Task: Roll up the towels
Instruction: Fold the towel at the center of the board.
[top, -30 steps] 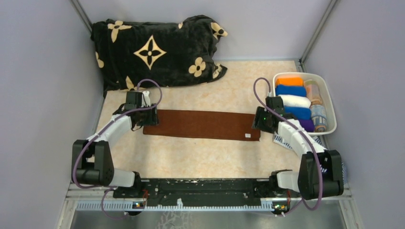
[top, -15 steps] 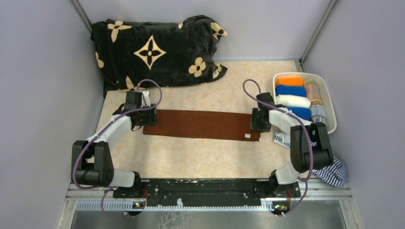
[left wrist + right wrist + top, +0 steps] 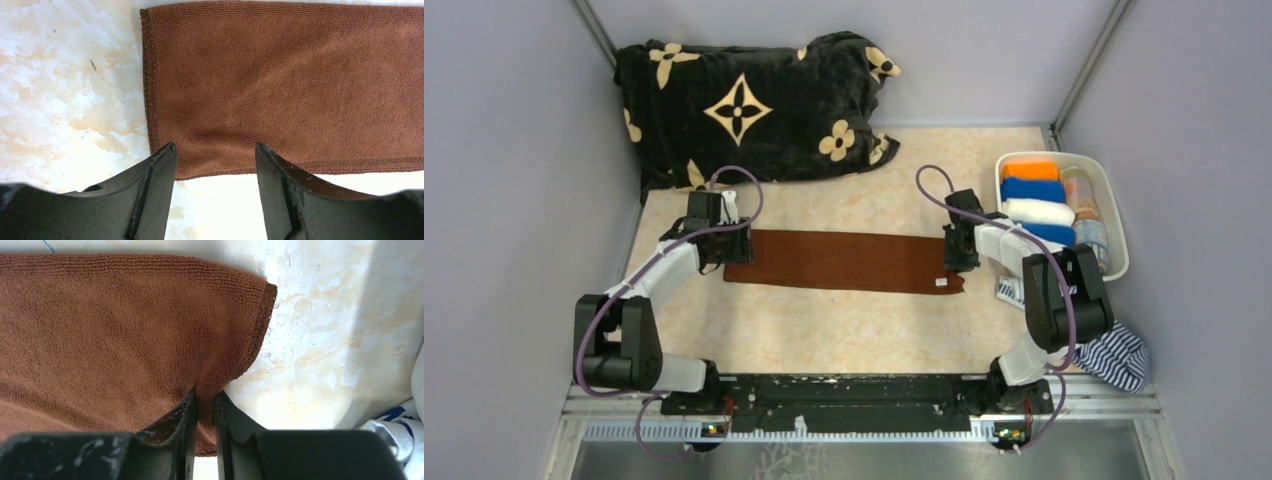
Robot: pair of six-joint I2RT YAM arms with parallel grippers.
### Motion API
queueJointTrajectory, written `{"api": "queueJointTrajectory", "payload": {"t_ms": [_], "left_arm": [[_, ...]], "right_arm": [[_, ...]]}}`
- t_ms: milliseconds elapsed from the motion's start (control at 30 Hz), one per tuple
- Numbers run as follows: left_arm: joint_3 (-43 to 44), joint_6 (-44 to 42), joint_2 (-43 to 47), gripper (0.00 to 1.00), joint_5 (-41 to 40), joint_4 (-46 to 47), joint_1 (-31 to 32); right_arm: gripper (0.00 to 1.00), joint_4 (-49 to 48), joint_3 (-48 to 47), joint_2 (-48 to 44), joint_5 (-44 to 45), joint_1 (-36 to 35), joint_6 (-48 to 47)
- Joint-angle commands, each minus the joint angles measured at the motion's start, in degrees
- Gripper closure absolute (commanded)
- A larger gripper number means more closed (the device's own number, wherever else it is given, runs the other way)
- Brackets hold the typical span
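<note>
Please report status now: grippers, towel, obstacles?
Left gripper open over left end of brown towel. Right gripper pinching its right end. Nothing lies on it.

Left hand (image 3: 215, 147) low, jaws spread; right hand (image 3: 205, 394) turned inward, jaws pinching brown towel (image 3: 100, 315) edge.

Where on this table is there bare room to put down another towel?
Widest free patch: the bare tabletop between the brown towel and the arm bases. Another lies between the towel and the black blanket, reaching toward the white bin. The right side is crowded: bin, right gripper, striped cloth.
</note>
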State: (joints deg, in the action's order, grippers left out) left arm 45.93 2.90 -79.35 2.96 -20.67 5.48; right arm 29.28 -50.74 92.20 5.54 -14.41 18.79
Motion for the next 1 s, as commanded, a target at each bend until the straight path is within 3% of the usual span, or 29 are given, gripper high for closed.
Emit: {"api": "queueJointTrajectory", "payload": {"t_ms": [0, 100, 333, 400, 533, 767, 967], "left_arm": [[1.24, -0.61, 2.07, 0.35, -0.32, 0.21, 0.11], [1.11, -0.57, 2.43, 0.35, -0.41, 0.27, 0.07], [1.1, -0.31, 2.52, 0.35, -0.12, 0.36, -0.5], [0.93, -0.17, 2.62, 0.35, 0.17, 0.36, -0.52], [0.49, 0.67, 3.06, 0.35, 1.15, 0.76, -0.62], [-0.24, 3.14, 2.88, 0.35, 5.92, 1.29, -0.67], [-1.93, 5.92, 1.49, 0.35, 12.34, 3.21, -0.64]], "right_arm": [[0.87, 0.53, 3.36, 5.99, -3.31, -1.9, 0.64], [0.99, 2.1, 0.94, 4.6, -0.8, -2.14, -0.36], [1.0, 9.04, -6.78, -1.44, 5.54, -5.36, -2.99], [1.0, 11.83, -8.03, -3.01, 11.1, -5.28, -3.68], [1.0, 18.48, -11.9, -5.74, 21.99, -3.4, -5.81], [1.0, 23.29, -20.46, -7.71, 31.74, 1.33, -9.4], [1.0, 22.32, -26.08, -6.07, 20.21, -3.15, -10.88]]}}
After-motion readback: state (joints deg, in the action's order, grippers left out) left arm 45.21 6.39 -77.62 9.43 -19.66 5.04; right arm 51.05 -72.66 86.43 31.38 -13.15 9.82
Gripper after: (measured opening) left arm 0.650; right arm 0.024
